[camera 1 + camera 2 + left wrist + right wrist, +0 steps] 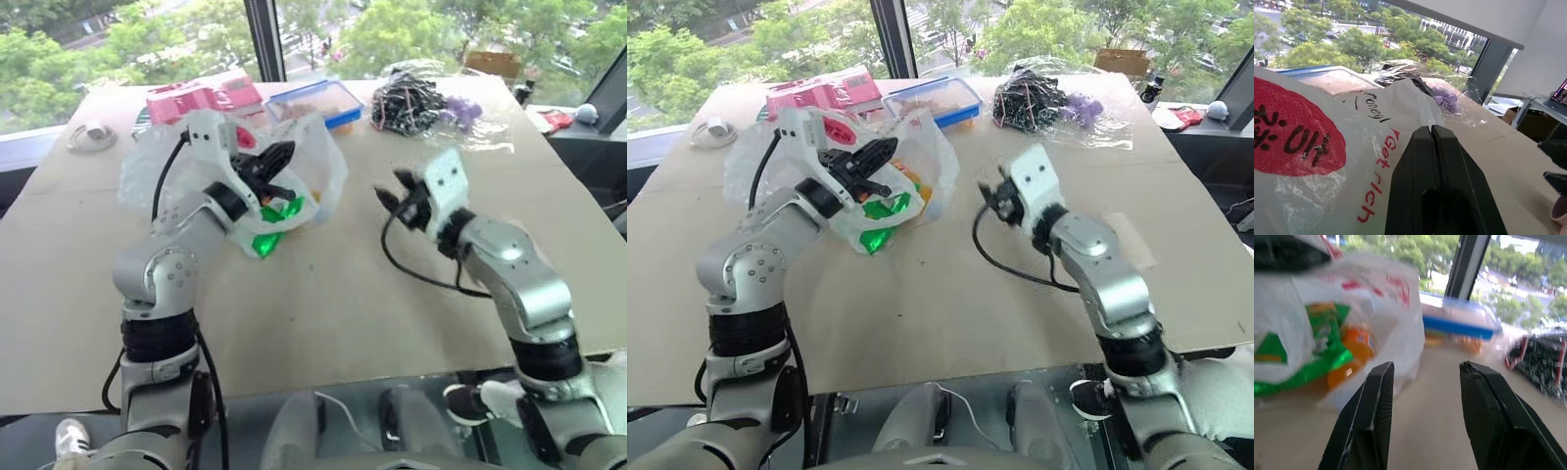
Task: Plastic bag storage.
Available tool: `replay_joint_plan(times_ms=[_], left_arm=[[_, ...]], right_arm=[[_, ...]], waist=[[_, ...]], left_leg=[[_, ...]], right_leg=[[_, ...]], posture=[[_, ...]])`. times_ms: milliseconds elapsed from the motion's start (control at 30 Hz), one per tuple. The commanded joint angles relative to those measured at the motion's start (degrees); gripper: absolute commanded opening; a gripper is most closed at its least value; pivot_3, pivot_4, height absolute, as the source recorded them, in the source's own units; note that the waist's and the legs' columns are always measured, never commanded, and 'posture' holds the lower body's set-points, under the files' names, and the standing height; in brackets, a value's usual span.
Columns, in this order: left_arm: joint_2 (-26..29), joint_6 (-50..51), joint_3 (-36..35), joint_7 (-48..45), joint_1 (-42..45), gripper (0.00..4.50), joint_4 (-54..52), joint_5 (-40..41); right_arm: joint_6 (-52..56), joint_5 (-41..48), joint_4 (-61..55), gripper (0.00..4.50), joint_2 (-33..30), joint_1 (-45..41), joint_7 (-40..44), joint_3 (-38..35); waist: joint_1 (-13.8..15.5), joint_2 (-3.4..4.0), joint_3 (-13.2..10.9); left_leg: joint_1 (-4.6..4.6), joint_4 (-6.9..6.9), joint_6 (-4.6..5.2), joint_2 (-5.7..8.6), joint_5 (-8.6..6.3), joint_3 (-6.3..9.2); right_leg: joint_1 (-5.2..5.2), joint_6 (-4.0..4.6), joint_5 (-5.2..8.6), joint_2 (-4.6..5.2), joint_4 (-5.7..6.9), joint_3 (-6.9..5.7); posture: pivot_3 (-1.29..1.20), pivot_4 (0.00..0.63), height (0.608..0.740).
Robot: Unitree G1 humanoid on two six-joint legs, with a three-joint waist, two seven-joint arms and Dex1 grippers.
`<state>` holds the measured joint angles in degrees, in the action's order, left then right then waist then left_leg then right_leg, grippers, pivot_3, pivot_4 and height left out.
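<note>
The left tool (pixel 872 155), fingers pressed together, pinches the bag (pixel 921 166) up off the table (pixel 940 294) with a green packet (pixel 884 209) inside, the right tool (pixel 392 201) waits half-spread and empty beside it — storage looks barely started.

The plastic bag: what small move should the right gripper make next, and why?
Probably the right gripper should move away from the plastic bag, to the right and toward the table's near side, and down to the table. The left gripper is shut on the bag, lifting one side, while the right gripper is open, holds nothing and stands apart from the bag, pointing at it.
</note>
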<state>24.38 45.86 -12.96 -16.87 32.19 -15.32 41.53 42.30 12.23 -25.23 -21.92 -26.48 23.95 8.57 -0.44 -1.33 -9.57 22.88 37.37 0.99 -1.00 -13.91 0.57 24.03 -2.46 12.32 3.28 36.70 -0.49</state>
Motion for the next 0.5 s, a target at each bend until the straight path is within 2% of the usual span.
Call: replay_joint_plan(times_ms=[33,200,333,500], left_arm=[[2.8,2.1,-1.4,-2.9,-1.8,0.00,-3.7,2.7],[4.7,2.9,-1.4,-4.5,-2.5,0.00,-3.4,3.3],[4.8,2.8,-0.8,-5.0,-1.5,0.00,-2.7,3.0],[5.8,3.0,-1.1,-5.8,-1.2,0.00,-2.7,3.0]], right_arm=[[13.5,1.7,-11.0,2.13,-5.4,5.0,0.2,-1.5],[32.0,2.1,-16.1,2.13,-6.2,7.1,-4.4,-6.6],[37.0,1.4,-13.0,2.13,-5.3,6.4,-6.7,-7.5],[36.6,0.0,-8.8,2.13,-7.0,6.5,-8.4,-6.9]], waist=[[-0.2,-0.01,-0.1],[-0.4,-0.03,-0.1],[-0.2,-0.04,-0.1],[-0.3,-0.05,-0.2]], left_leg=[[0.00,0.00,0.00,0.00,0.00,-0.04],[-0.06,0.00,0.00,-0.06,0.00,-0.05],[-0.09,0.03,0.00,-0.07,0.00,-0.01],[-0.04,0.03,0.00,-0.06,0.00,-0.07]], right_leg=[[0.01,0.00,0.00,0.02,0.00,0.03],[0.03,0.00,0.01,-0.05,0.05,0.05],[0.02,0.16,0.10,-0.08,0.07,0.02],[0.03,0.00,0.00,-0.07,0.04,0.05]], posture=[[0.00,0.150,0.740],[0.00,0.150,0.740],[0.00,0.150,0.740],[0.00,0.150,0.740]])
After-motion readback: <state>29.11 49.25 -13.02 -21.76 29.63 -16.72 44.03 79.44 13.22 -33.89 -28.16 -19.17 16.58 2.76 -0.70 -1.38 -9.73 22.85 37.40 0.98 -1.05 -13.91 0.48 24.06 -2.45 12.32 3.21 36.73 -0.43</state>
